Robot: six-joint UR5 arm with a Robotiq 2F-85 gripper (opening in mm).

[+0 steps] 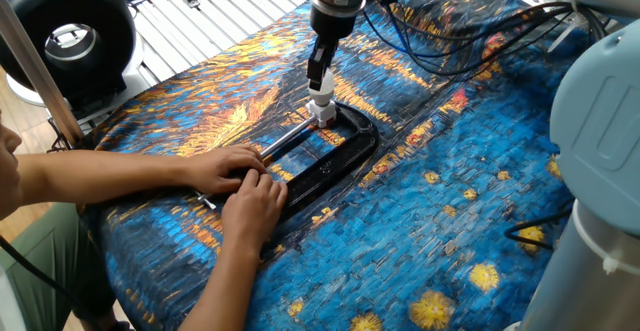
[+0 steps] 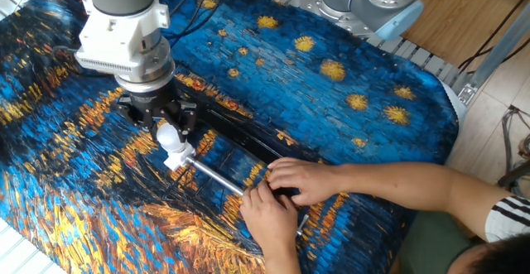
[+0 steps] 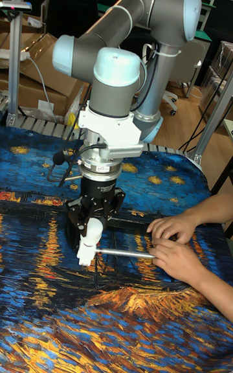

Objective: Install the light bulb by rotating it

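- Tall fixed view: the gripper (image 3: 91,230) points straight down over the light bulb (image 3: 89,234), its 2 dark fingers (image 3: 76,223) standing either side of the bulb's rounded top. The bulb lies directly beneath the tool, on the same vertical line as the wrist.
- The bulb stands upright, long axis vertical, on the white socket base (image 3: 84,256). How far the neck sits in the base is too small to tell.
- The other fixed view: the bulb (image 2: 169,136) shows between the fingers, just below the gripper (image 2: 165,125). The fingers look close against the bulb, but contact on both sides is not resolved — I cannot tell whether they are clamped on it or standing slightly apart.
- One fixed view: the gripper (image 1: 319,79) appears narrow and edge-on above the bulb (image 1: 322,102); this angle does not settle the grip either.
- The socket base sits at the far end of the black C-clamp (image 1: 335,153), which lies flat on the patterned cloth (image 1: 420,231). The clamp's steel screw rod (image 3: 123,253) runs from the base toward the person's hands (image 3: 171,240), which rest on the clamp's near end, well apart from the gripper.
- Judgement: the turning move depends on the wrist axis staying in line with the bulb's upright axis — any tilt would likely bind the thread or lever the base sideways.
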